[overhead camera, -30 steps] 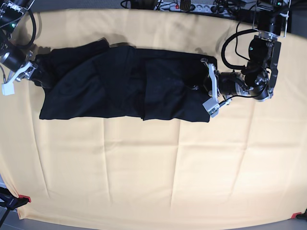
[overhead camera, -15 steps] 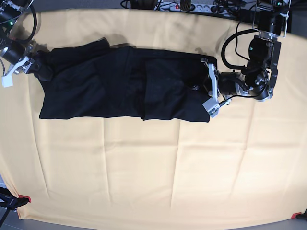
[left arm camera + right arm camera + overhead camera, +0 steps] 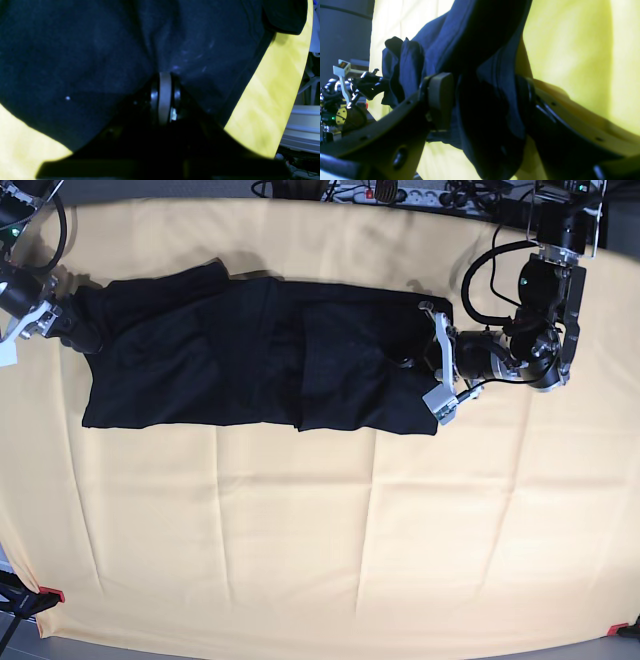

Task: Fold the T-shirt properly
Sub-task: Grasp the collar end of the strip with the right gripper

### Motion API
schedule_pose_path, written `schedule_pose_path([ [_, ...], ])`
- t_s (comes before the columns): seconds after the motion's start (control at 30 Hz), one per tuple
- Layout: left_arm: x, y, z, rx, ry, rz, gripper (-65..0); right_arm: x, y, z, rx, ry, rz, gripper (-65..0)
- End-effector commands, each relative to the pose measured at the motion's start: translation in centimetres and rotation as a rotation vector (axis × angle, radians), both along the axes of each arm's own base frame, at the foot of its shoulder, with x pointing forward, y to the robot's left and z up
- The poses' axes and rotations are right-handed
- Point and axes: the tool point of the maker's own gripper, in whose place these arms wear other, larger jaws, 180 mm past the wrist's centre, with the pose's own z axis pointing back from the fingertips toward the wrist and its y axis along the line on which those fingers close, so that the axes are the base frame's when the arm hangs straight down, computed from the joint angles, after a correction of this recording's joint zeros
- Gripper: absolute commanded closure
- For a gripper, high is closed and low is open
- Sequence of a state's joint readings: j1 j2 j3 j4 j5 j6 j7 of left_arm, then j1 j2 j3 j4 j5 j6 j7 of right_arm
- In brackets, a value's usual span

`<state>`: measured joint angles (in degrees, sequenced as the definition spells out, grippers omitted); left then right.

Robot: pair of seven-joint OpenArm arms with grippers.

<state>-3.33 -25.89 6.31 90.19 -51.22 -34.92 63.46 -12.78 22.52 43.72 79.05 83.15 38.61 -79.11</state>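
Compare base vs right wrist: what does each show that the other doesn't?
Base only: the whole T-shirt stretched long across the table cloth, and the red clamps at the cloth's near corners.
Right wrist only: a close look at the right hand, its wide-set fingers around a bunched fold of shirt.
Both: black shirt, yellow cloth, and the left hand at the shirt's far end.

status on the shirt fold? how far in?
Done: T-shirt is folded lengthwise into a long band on the yellow table cloth. In hand: left end effector is shut on one end, and cloth bunches between the right end effector's wide jaws at the other. Left: fold the band crosswise.
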Motion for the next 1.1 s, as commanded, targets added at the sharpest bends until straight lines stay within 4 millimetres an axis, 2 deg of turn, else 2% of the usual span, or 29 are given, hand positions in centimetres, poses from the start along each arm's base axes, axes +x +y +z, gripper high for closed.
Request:
schedule_pose_path([
  [0.0,-0.4,1.6,-1.1,0.1,0.021,-0.008,0.0,0.8,-0.8,1.5,-0.004,-0.043,-0.012,-37.9],
  [0.27,-0.4,1.6,-1.1,0.098,0.022,-0.008,0.0,1.7,-0.2,1.8,0.029,-0.061,-0.027,-37.9],
  [0.7,-0.4,1.6,-1.1,0.096,0.021,-0.008,0.0,1.9,0.1,1.8,0.036,-0.066,-0.025,-37.9],
  [0.93,-0.3,1.6,-1.1,0.096,0.021,-0.008,0.0,2.6,2.5,1.3,0.044,-0.074,0.057,-37.9],
  [1.07,-0.4,1.6,-1.1,0.098,0.023,-0.008,0.0,2.9,3.2,1.3,0.055,-0.079,0.07,-37.9],
])
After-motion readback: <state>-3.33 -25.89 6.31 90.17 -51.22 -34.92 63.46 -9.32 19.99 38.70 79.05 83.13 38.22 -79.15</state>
